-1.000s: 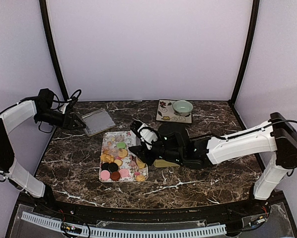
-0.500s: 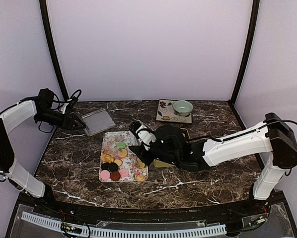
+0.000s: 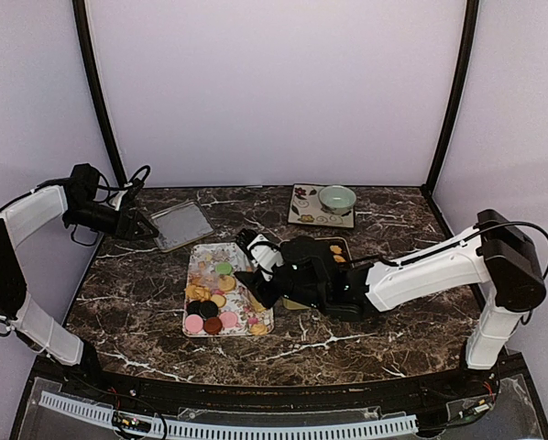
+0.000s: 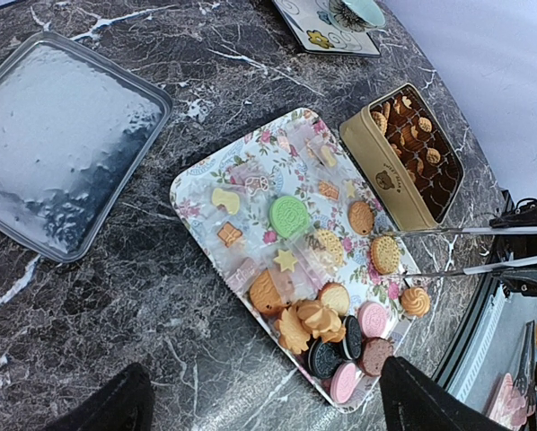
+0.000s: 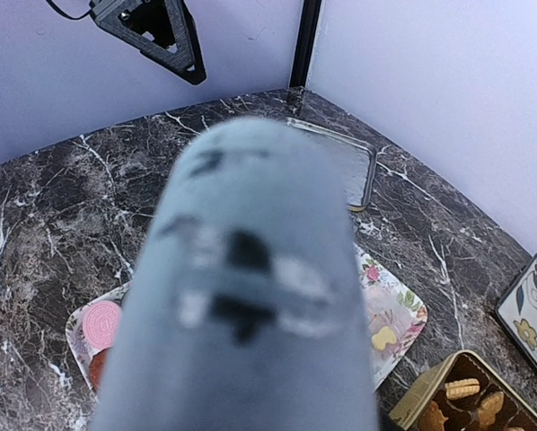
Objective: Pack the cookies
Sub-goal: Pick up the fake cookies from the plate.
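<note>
Golden-tan, pink, green and dark brown bite-sized cookies (image 4: 313, 296) lie mostly on the flowery rectangular tray (image 4: 197, 193). More sit in the open gold rectangular tin (image 4: 376, 171) just beside its right edge. The right gripper (image 3: 258, 280) hangs over the tray's right side. A blurred grey shape fills its wrist view, so I cannot tell whether it grasps anything. The left gripper (image 3: 144, 229) is spread wide and empty, just beside the shallow silver metal tray (image 4: 62, 144).

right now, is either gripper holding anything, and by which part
right gripper holds metal tongs, squeezing both blades well behind the tips; left gripper is open, empty
</note>
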### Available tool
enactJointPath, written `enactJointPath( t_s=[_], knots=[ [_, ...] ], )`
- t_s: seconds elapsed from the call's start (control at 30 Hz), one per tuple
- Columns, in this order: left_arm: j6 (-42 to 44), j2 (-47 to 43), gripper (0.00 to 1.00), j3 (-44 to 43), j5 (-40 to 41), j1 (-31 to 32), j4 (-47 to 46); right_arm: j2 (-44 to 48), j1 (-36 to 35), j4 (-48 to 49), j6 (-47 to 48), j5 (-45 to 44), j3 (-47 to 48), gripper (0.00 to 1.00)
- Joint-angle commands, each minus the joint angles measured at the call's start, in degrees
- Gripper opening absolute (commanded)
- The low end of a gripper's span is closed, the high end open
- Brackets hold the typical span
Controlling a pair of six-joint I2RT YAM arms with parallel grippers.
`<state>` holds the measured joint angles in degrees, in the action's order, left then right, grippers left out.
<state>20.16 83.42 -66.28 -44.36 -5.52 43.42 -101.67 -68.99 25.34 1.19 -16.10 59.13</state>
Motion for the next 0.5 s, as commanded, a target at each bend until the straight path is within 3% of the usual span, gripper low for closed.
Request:
enactJointPath(
  t_s=[0.0,0.47],
  knots=[
    [0.35,-1.93,0.90,-1.00,-1.19,-0.31,1.38,-1.20,-0.51,5.10,-2.28,1.49,0.54,0.44],
    [0.54,-2.17,0.90,-0.58,-1.16,-0.37,1.42,-0.87,-2.12,4.25,-0.63,-1.34,-0.17,0.40]
  ],
)
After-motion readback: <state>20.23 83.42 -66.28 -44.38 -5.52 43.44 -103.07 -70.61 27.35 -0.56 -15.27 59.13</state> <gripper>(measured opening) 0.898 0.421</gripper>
